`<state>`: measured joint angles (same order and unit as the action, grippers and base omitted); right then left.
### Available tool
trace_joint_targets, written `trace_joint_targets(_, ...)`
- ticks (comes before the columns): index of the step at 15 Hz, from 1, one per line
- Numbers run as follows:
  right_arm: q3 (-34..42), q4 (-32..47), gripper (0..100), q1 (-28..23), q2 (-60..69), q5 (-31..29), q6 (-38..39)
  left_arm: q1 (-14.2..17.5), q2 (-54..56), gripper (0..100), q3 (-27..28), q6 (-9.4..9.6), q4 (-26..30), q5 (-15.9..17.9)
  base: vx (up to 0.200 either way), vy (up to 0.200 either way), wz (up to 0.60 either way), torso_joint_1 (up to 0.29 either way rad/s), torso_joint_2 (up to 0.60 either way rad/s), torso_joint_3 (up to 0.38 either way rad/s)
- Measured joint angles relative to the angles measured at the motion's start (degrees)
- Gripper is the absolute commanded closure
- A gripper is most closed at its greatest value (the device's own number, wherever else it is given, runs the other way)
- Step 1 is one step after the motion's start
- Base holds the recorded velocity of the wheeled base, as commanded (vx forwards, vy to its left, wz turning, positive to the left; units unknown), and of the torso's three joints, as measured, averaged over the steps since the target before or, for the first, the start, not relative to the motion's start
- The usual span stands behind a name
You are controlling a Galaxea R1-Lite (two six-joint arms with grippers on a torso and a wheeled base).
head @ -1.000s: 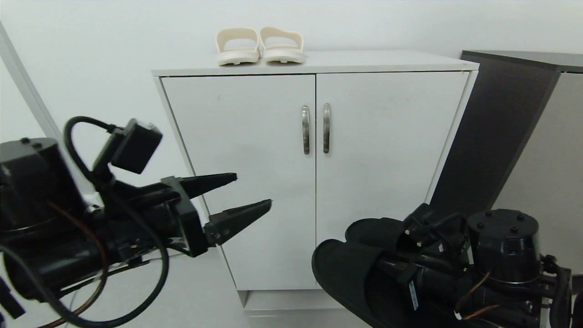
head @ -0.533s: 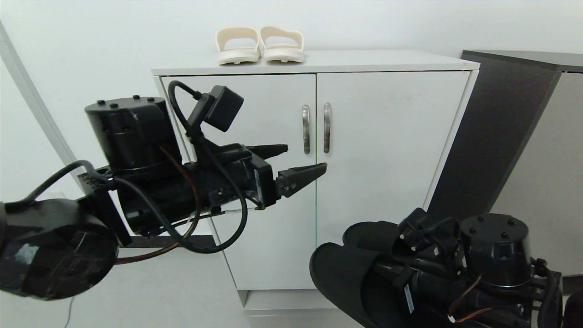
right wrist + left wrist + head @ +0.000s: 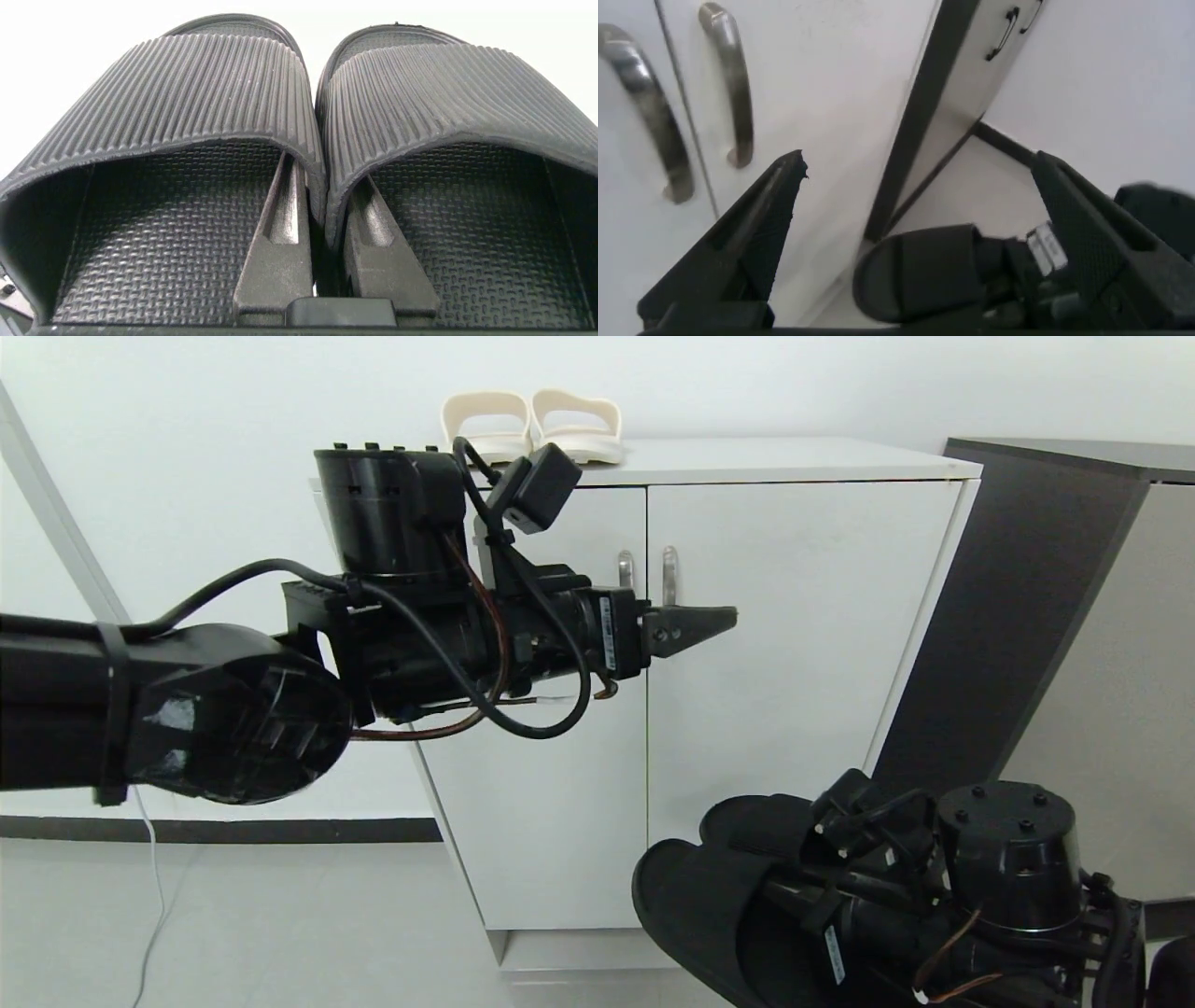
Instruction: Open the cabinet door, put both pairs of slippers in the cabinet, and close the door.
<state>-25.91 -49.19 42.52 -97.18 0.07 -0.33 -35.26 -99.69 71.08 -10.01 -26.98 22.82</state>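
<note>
A white cabinet point(image 3: 794, 616) stands with both doors shut. Its two metal handles point(image 3: 669, 569) point(image 3: 729, 84) meet at the middle seam. My left gripper point(image 3: 689, 621) point(image 3: 920, 161) is open, level with the handles and just in front of them, nothing between its fingers. A pair of beige slippers point(image 3: 532, 425) sits on the cabinet top. Low at the right, my right gripper point(image 3: 803, 896) point(image 3: 327, 252) is shut on a pair of black slippers point(image 3: 709, 887) point(image 3: 215, 103), one finger inside each, pinching their inner walls together.
A dark cabinet point(image 3: 1027, 616) stands against the white cabinet's right side. A white cable point(image 3: 154, 896) hangs down the wall at the left, above a dark baseboard. Bare floor lies in front of the cabinet's left half.
My left arm has risen and swung right and forward, from low left up to the door handles. The right arm with the black slippers has barely shifted.
</note>
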Motion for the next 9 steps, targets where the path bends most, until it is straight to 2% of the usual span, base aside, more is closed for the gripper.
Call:
trace_joint_targets(2, 0.02, -0.16, 100, 0.06, -0.02, -0.07, 0.06, -0.02, -1.13, 0, 3.44, -3.86, 2.65, 2.77, 0.000, 0.000, 0.00, 0.000, 0.00, 0.000)
trace_joint_targets(3, 0.05, -0.18, 100, 0.09, -0.02, -0.05, 0.06, 0.00, -1.68, 0, 4.71, -4.72, 3.56, 3.23, 0.000, 0.000, 0.00, 0.000, 0.00, 0.000)
trace_joint_targets(9, 0.06, -0.18, 100, 0.17, -0.22, 0.00, 0.11, 0.91, -5.66, 0, 9.64, -5.03, 4.68, 2.94, 0.000, 0.000, 0.00, 0.000, 0.00, 0.000)
